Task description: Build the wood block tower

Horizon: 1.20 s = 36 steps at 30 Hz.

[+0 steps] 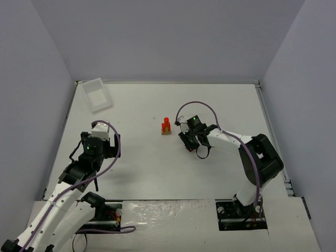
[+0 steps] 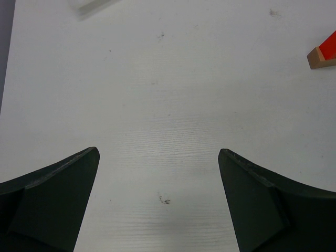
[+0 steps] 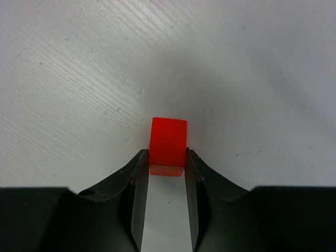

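The left claw [image 2: 158, 152] hung spread wide at nine o'clock of the tower [image 1: 166, 126], mid worktop [image 1: 157, 173]. At its four o'clock the right claw [image 3: 167, 157] pinched a red block [image 3: 169, 139], which needed carrying level and lowering squarely.

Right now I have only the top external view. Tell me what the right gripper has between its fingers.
Observer: On the right wrist view the right gripper is shut on a small red block, pinched at its fingertips.
Operator: Now check the left one.
Observer: The left wrist view shows the left gripper open, with only bare table between its fingers.
Operator: Say whether that camera catches the tower.
Observer: Only a corner of the wood block tower, tan base under red, at its right edge.
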Each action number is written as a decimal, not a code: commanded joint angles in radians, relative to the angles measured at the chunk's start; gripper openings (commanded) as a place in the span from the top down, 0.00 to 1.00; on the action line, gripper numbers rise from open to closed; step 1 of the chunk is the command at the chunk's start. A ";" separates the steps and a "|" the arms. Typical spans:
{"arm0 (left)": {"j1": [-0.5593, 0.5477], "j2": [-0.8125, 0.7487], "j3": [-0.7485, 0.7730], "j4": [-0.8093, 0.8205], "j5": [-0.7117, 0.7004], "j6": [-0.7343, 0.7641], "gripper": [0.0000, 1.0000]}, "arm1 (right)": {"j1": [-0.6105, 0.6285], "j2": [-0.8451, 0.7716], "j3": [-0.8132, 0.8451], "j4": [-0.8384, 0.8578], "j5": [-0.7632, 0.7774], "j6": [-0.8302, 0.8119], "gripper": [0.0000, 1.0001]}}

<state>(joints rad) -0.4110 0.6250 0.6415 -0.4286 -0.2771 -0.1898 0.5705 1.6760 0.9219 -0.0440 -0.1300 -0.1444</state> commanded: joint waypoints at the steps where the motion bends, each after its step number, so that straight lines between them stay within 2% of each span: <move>1: -0.005 0.001 0.006 0.060 0.001 0.011 0.04 | 0.009 -0.075 -0.004 0.065 0.048 0.032 0.63; 3: -0.005 0.002 0.008 0.060 0.001 0.012 0.04 | 0.009 -0.102 -0.007 0.064 0.046 0.036 0.56; 10: -0.005 0.006 0.006 0.062 0.005 0.010 0.04 | 0.009 -0.156 0.012 0.047 0.051 0.062 0.50; 25: -0.003 0.015 0.007 0.062 0.006 0.013 0.04 | 0.011 -0.068 0.029 -0.005 -0.014 0.087 0.50; 36: -0.003 0.018 0.008 0.060 0.004 0.013 0.04 | 0.011 -0.028 0.060 -0.006 0.026 0.100 0.52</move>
<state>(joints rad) -0.4110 0.6342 0.6411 -0.4221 -0.2729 -0.1896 0.5720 1.6581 0.9275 -0.0614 -0.1271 -0.0578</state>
